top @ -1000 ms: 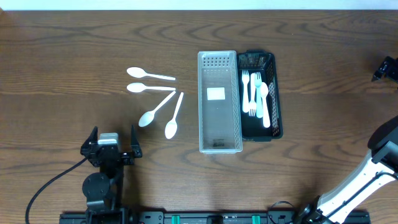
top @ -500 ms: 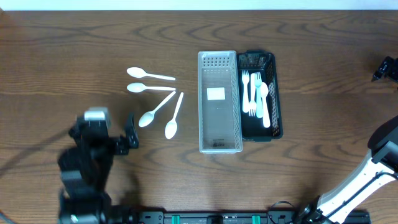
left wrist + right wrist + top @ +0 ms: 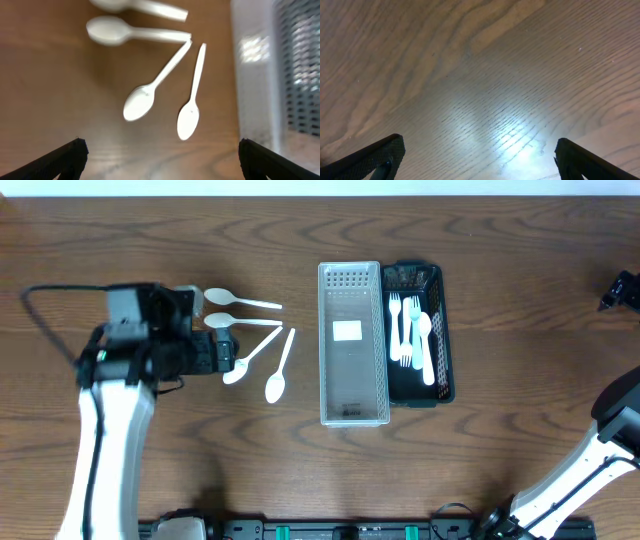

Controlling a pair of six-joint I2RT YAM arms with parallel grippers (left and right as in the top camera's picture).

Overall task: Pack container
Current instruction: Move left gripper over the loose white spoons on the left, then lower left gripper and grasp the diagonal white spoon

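Several white plastic spoons lie loose on the wood table left of centre: one at the top [image 3: 241, 301], one below it [image 3: 240, 320], and two slanted ones [image 3: 250, 358] [image 3: 280, 367]. A clear empty bin [image 3: 352, 412] stands at centre. Beside it a black bin [image 3: 444, 330] holds white forks [image 3: 400, 325] and a spoon [image 3: 425, 345]. My left gripper [image 3: 226, 348] is open, at the left ends of the spoons. In the left wrist view it [image 3: 160, 165] hovers open and empty below the slanted spoons [image 3: 152, 90] [image 3: 192, 105]. My right gripper [image 3: 480, 160] is open over bare wood.
The right arm's gripper [image 3: 620, 288] sits at the far right edge of the table, and its base shows at the lower right [image 3: 610, 430]. The clear bin's wall [image 3: 252, 75] shows at the right of the left wrist view.
My left arm has swung up from the table's front edge toward the spoons, and its gripper now hovers at their left ends. The right arm, the spoons and the bins have not moved.
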